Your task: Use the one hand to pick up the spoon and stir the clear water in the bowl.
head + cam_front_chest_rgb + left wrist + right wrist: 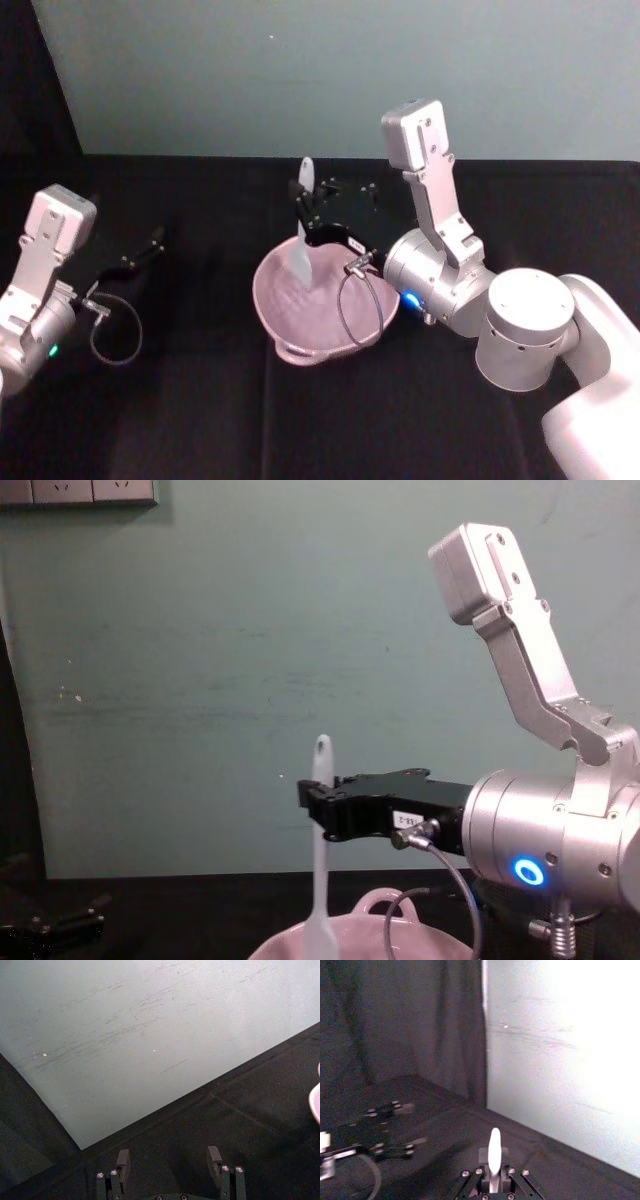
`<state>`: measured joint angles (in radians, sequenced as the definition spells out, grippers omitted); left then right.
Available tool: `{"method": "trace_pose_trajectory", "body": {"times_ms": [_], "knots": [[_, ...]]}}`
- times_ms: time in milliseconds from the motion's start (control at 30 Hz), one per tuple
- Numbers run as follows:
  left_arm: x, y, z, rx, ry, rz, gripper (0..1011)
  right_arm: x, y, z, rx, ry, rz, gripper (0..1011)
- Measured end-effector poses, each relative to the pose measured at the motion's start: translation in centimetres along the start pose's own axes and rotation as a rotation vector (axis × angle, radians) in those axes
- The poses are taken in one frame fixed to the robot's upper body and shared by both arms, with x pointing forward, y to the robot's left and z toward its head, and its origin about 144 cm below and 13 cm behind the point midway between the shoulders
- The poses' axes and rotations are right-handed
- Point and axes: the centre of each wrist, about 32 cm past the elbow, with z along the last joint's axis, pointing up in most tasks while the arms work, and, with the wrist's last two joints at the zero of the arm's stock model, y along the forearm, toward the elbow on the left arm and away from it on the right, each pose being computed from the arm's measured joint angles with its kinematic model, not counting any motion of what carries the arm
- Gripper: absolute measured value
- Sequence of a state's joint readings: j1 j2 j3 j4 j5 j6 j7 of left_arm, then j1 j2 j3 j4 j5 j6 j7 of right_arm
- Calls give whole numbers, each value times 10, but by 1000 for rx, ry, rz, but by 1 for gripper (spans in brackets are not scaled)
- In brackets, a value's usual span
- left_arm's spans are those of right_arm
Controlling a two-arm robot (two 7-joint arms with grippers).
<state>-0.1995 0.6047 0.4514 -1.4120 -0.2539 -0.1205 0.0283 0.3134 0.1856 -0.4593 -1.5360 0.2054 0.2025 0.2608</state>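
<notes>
My right gripper (pixel 311 212) hangs over the far side of the pale pink bowl (pixel 262 296), shut on the white spoon (pixel 302 255). The spoon stands upright, handle end up, with its scoop down inside the bowl. From the chest, the gripper (pixel 322 812) clamps the spoon (pixel 320 880) by its upper handle above the bowl rim (pixel 290 946). In the right wrist view the spoon handle (pixel 494 1150) rises between the fingers (pixel 506 1172). I cannot tell the water apart from the pink glaze. My left gripper (pixel 150 245) is parked at the left, open and empty.
The table is covered in black cloth, with a pale green wall behind it. A grey cable (pixel 360 310) loops from my right wrist over the bowl's near side. The left wrist view shows the bowl's edge (pixel 316 1099) far off beside the open fingers (pixel 122 1160).
</notes>
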Motion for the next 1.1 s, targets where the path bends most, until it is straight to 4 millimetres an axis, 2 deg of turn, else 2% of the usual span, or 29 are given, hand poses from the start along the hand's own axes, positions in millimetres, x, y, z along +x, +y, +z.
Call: {"method": "trace_pose_trajectory", "body": {"times_ms": [267, 633, 933, 1100], "knots": [[0, 0, 0, 0, 0, 0, 1011, 14, 1, 0, 8, -31, -75, 119], [0, 0, 0, 0, 0, 0, 1011, 31, -29, 3, -51, -40, -88, 119], [0, 0, 0, 0, 0, 0, 1011, 23, -55, 10, -67, 25, 2, 119], [0, 0, 0, 0, 0, 0, 1011, 8, -65, 14, -52, 43, 72, 119]]}}
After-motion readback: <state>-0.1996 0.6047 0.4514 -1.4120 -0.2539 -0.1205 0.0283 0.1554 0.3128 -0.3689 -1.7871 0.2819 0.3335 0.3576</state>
